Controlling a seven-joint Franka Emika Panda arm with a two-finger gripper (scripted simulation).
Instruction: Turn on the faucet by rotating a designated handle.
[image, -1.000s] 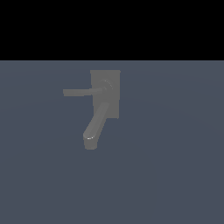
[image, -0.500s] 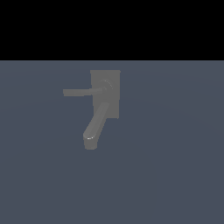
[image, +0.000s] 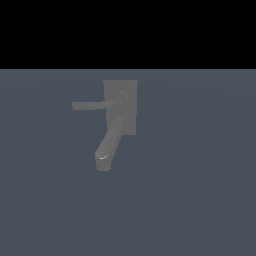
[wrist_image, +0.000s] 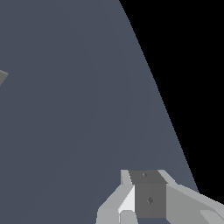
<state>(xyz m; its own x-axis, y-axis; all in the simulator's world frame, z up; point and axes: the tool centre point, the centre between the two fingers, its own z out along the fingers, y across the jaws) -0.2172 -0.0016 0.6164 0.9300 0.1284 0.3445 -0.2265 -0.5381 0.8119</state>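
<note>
Grey metal makes up the faucet (image: 120, 107), which sits a little above and left of the middle of the exterior view on a plain slate-blue table (image: 200, 190). Its flat rectangular back plate (image: 129, 90) lies with its long side running from 12 to 6 o'clock. From a round hub (image: 122, 98) on the plate, the handle (image: 89, 105), a thin straight bar, points toward 9 o'clock and ends well clear of the plate's edge. The thick spout (image: 109, 145) leaves the plate's lower part and curves toward 7 o'clock, finishing in a rounded tip that catches a small highlight. Handle and spout are apart, with bare table between them. No arm shows in the exterior view. In the wrist view, pale grey parts of the end effector (wrist_image: 146, 201) show at the frame's edge over the table, with a darker grey panel set between them; its fingertips are cut off, so whether it is wide or narrow cannot be told. A small grey corner (wrist_image: 2, 77) pokes in at another edge of that view, too little to identify.
</note>
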